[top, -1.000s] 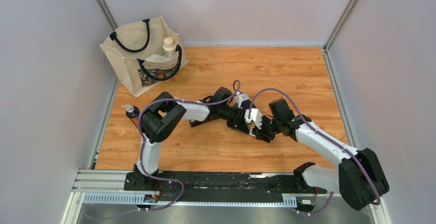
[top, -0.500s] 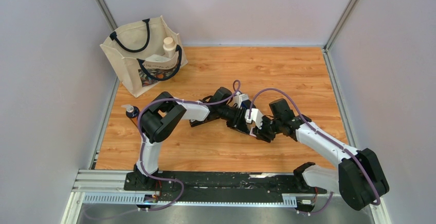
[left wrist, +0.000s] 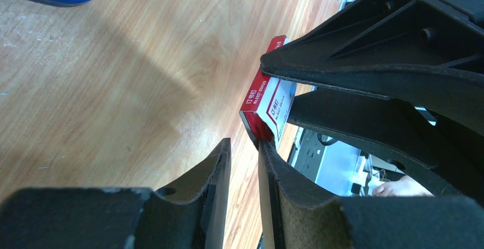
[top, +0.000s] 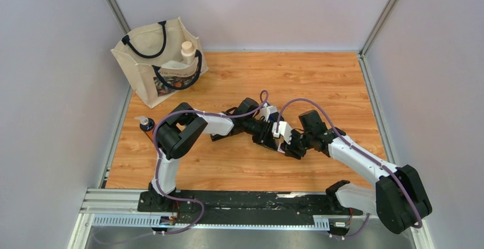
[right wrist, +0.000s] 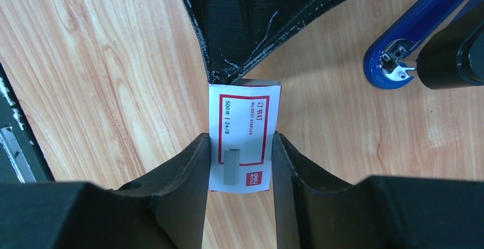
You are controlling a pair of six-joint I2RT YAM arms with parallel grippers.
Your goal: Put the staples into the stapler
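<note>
Wood-grain tabletop fills the middle of the overhead view, where the two black-and-white arms meet just below centre. The right gripper is clamped on a small flat white staple box with red print. In the right wrist view its two black fingers press the long sides of the box at lower centre. The printed face, with a grey picture of a staple strip, is turned to the camera.

The left gripper comes in from the opposite side. Its jaws stand at a narrow gap, with bare wood showing through and nothing between them. In the left wrist view, at centre frame, the lower corner of the box touches the tip of the finger on the right of that gap. In the right wrist view these dark fingers taper to a point at the box's top edge, upper centre.

A glossy blue stapler lies on the wood near the box, its rounded end with metal parts showing at the right of the right wrist view. Whether it is opened cannot be told.

In the overhead view a cream canvas tote bag with dark handles stands at the upper left of the table, a white bottle sticking out of it. A small dark bottle with a white top stands at the left edge beside the left arm.
</note>
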